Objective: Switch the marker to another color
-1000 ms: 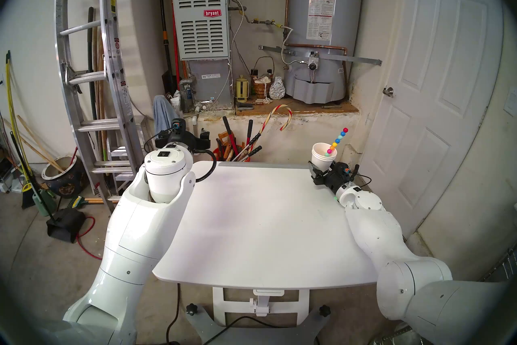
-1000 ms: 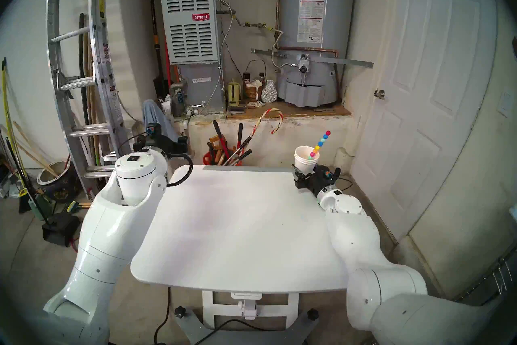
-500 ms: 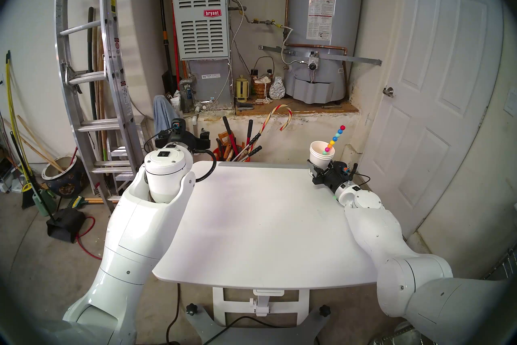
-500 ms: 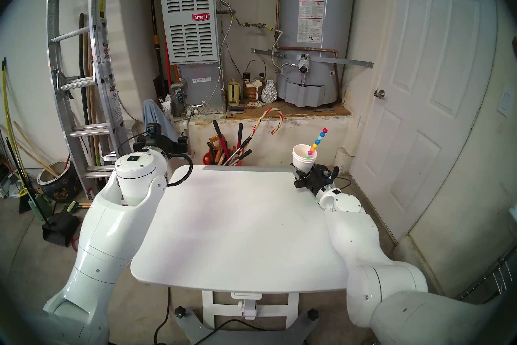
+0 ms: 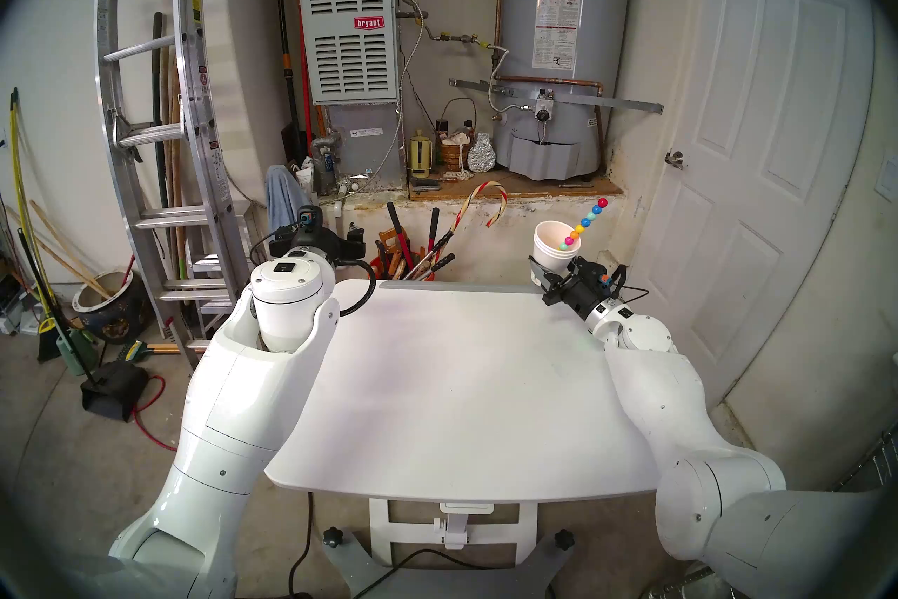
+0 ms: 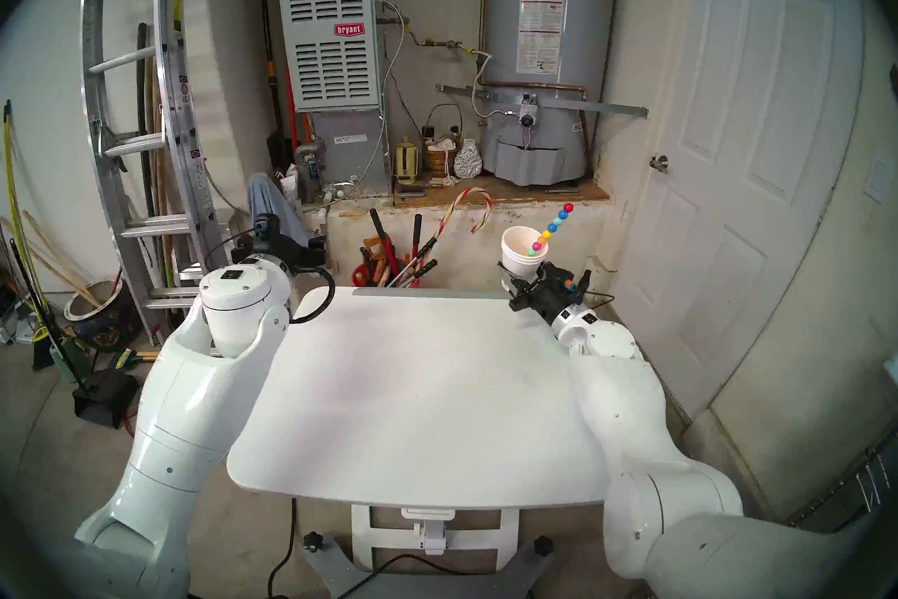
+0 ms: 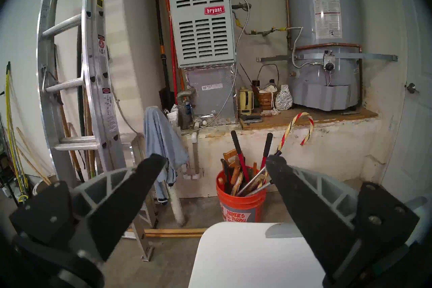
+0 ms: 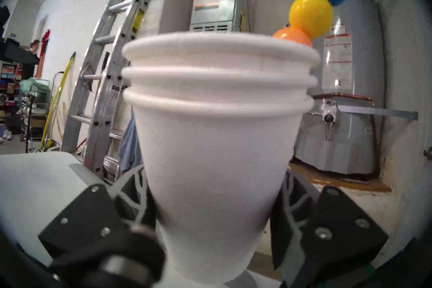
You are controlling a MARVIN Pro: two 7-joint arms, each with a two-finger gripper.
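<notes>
The marker (image 5: 585, 222) (image 6: 554, 226) is a slim stick of coloured beads, leaning out of a stack of white paper cups (image 5: 551, 250) (image 6: 520, 255). My right gripper (image 5: 554, 274) (image 6: 522, 279) is shut on the lower part of the cups and holds them in the air above the table's far right corner. In the right wrist view the cups (image 8: 215, 140) fill the space between the fingers, with the marker's (image 8: 311, 15) orange, yellow and blue beads above the rim. My left gripper (image 5: 357, 238) (image 7: 215, 159) stands open and empty past the table's far left corner.
The white table (image 5: 461, 389) is bare. Behind its far edge stands an orange bucket (image 5: 403, 265) (image 7: 240, 201) of long-handled tools with a striped candy cane (image 5: 486, 204). A ladder (image 5: 194, 194) leans at the left, and a white door (image 5: 758, 194) is at the right.
My right gripper closed on the cup stack and lifted it off the table, carrying the marker upward. The left arm stayed still.
</notes>
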